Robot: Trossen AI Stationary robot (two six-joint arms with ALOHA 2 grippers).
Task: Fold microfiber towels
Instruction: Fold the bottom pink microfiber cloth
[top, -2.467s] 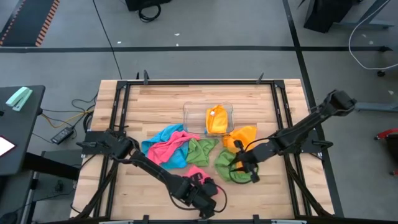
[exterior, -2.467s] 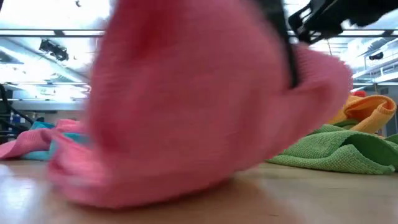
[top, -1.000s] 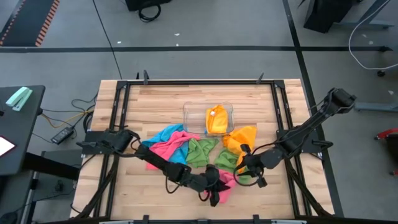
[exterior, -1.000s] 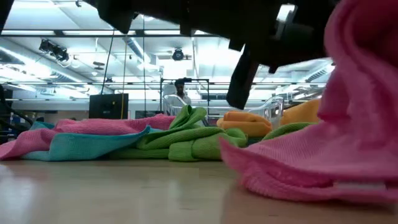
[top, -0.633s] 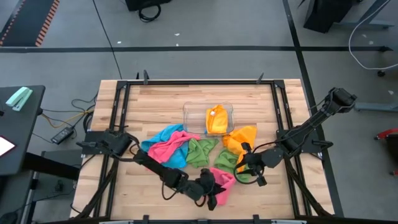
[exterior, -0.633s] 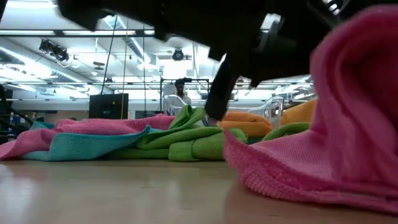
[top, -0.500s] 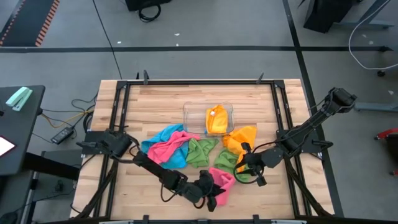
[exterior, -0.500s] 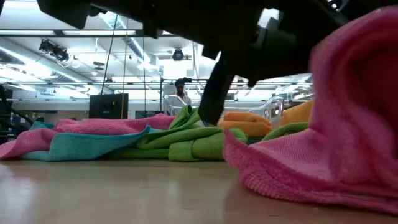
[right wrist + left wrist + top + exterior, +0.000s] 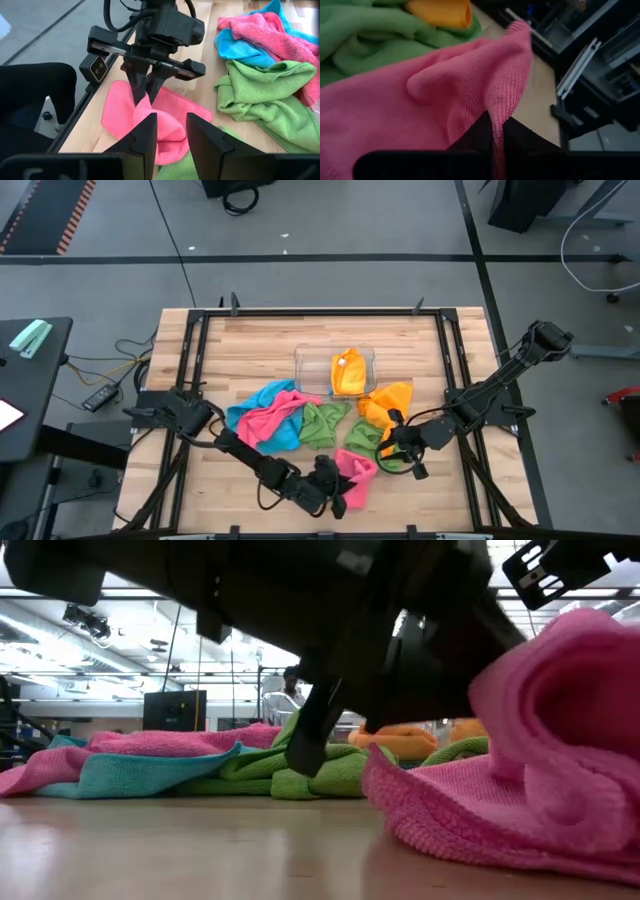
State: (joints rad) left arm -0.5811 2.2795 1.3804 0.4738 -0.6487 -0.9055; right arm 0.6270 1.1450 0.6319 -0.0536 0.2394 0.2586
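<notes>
A pink microfiber towel (image 9: 357,473) lies bunched near the table's front edge, in the middle. My left gripper (image 9: 337,479) reaches it from the left and is shut on it; the right wrist view shows this gripper (image 9: 144,98) from the front. My right gripper (image 9: 393,445) hovers open just right of the pink towel, over a green towel (image 9: 366,440), with nothing between its fingers (image 9: 148,134). Farther back lie another green towel (image 9: 322,423), an orange towel (image 9: 392,400) and a pink and blue heap (image 9: 266,416). My left gripper pinches a raised fold of the pink towel (image 9: 143,106) between its two fingers. The fingers come from the table's left, slanting down. The fold stands up as a ridge (image 9: 496,117) running out from between the fingers. The rest of the towel (image 9: 470,820) lies slack on the table.
A clear plastic tray (image 9: 304,364) holding a folded orange towel (image 9: 348,372) stands behind the pile, mid-table. A black frame rail (image 9: 196,380) runs along the table's edges. Bare wood shows at the far side and at the near left.
My left gripper has moved slightly right and away from the table's near edge, rolling its wrist, still shut on the pink towel. The held part of the towel, which stood tall in the low view, has come down and folded over on itself; its lower part stayed on the table.
</notes>
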